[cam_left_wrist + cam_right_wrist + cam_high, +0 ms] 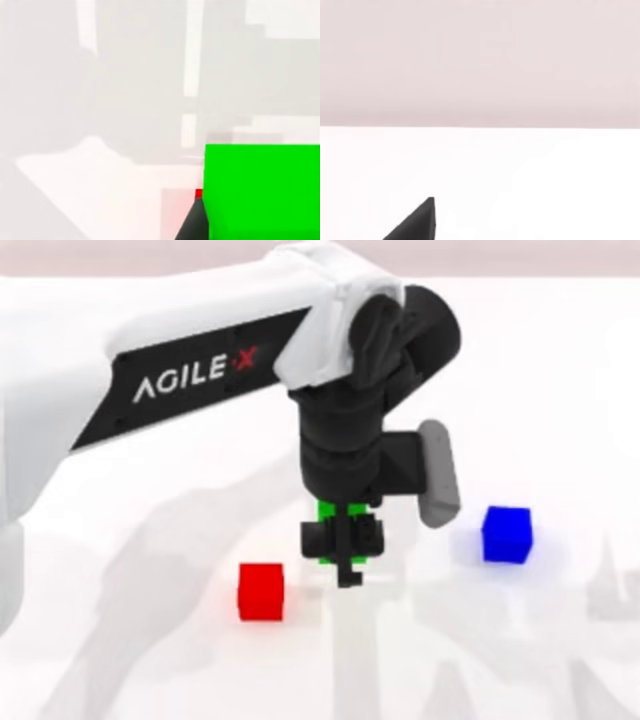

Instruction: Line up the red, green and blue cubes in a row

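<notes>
On the table (560, 660) the red cube (262, 591) sits at the left. Just to its right my left gripper (343, 540) hangs over the middle, clamped on the green cube (324, 510), which I judge is meant for the gap between its neighbours. The blue cube (507, 533) waits well apart to the right. The gripper hides most of the green cube. My right arm is outside the top view, so I cannot tell its fingers' state.

Top view overhead, left wrist view close on green cube (260, 192), right wrist view level across table (530, 170)
</notes>
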{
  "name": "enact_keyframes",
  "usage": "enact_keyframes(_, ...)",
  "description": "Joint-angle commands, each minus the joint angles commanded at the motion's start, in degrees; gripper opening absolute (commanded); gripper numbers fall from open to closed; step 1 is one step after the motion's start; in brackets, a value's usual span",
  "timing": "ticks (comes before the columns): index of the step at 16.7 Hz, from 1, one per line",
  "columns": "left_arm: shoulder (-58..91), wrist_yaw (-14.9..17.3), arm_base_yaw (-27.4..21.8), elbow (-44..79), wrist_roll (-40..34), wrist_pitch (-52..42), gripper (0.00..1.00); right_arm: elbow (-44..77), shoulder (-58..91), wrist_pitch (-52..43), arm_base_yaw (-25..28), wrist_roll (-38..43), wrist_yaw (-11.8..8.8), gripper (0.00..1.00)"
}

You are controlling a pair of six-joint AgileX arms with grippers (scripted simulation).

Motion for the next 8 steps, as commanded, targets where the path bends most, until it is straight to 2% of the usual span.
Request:
enact_keyframes(3, 0.6, 0.0, 0.0, -1.9, -0.1, 2.4, 0.00, 0.0, 0.0, 0.0, 0.0, 0.0, 0.0, 1.00)
enact_keyframes(8, 3.3, 0.1, -0.2, -9.0, -0.1, 12.7, 0.00, 0.0, 0.0, 0.0, 0.0, 0.0, 0.0, 1.00)
